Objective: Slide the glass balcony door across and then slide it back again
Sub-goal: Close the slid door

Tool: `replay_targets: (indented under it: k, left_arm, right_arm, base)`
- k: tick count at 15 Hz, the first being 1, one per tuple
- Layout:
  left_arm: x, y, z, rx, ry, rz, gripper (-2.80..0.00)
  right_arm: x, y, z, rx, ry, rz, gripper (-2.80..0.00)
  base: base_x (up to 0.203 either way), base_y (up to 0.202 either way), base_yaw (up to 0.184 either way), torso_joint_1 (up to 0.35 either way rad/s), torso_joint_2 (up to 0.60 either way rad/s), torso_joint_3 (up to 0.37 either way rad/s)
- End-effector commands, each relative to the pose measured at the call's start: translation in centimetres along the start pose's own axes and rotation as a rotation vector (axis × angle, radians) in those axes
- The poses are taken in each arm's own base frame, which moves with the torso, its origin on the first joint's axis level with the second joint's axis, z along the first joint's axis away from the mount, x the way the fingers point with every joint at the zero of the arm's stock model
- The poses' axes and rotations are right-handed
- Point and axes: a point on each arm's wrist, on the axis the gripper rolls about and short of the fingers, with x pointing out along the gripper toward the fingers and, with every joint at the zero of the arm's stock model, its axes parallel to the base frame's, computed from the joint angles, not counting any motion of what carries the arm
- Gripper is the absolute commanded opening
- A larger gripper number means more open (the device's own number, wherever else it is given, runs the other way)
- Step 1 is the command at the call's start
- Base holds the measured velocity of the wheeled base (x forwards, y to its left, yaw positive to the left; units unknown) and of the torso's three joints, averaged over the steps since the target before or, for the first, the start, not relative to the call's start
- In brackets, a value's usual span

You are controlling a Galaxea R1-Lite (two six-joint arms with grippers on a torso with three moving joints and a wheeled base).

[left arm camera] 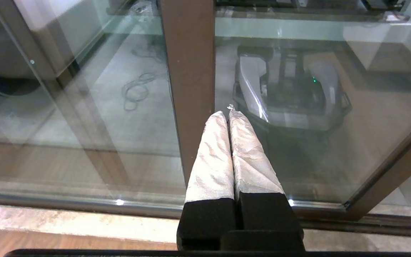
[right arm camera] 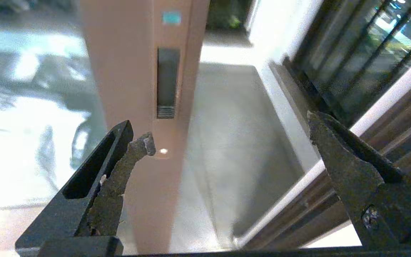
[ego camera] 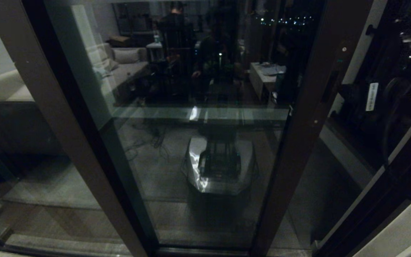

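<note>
Right gripper (right arm camera: 230,128): fingers wide, empty, near slot handle (right arm camera: 167,82) on glass balcony door (ego camera: 298,117). Left gripper (left arm camera: 228,114): fingers pressed together, empty. One door, one handle.

The glass balcony door (ego camera: 205,117) stands upright, brown-framed, slot handle on its edge.

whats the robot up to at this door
The robot faces the glass balcony door at night. Its right gripper is open and held in front of the door's brown upright edge, near the slot handle, not yet touching it. Beside that edge the doorway looks open onto the balcony floor. The left gripper is shut and idle, pointing at another brown frame post lower down.
</note>
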Motion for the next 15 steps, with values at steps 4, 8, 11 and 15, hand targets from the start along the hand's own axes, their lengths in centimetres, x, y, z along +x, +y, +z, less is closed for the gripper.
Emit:
replay_targets:
  k: [4,8,11,15]
  left_arm:
    - [0.0,0.0,0.0,-0.001,0.001,0.001,-2.80]
    - [0.0,0.0,0.0,0.001,0.001,0.001,-2.80]
    - [0.0,0.0,0.0,0.001,0.001,0.001,-2.80]
    - [0.0,0.0,-0.1,0.000,0.003,0.001,-2.80]
  right_arm:
    - [-7.7,-6.3,2.6,0.073,-0.126,-0.010,0.00]
    - [-10.4,-9.1,2.8,0.028,-0.163,-0.063,0.00]
    - [-10.7,-9.9,3.3,0.024,-0.159,-0.118,0.00]
    - [-10.3,-10.8,3.0,-0.006,-0.147,-0.192,0.00]
  base:
    - [0.000,0.000,0.000,0.000,0.00,0.000]
    - [0.000,0.000,0.000,0.000,0.00,0.000]
    - [0.000,0.000,0.000,0.000,0.00,0.000]
    - [0.000,0.000,0.000,0.000,0.00,0.000]
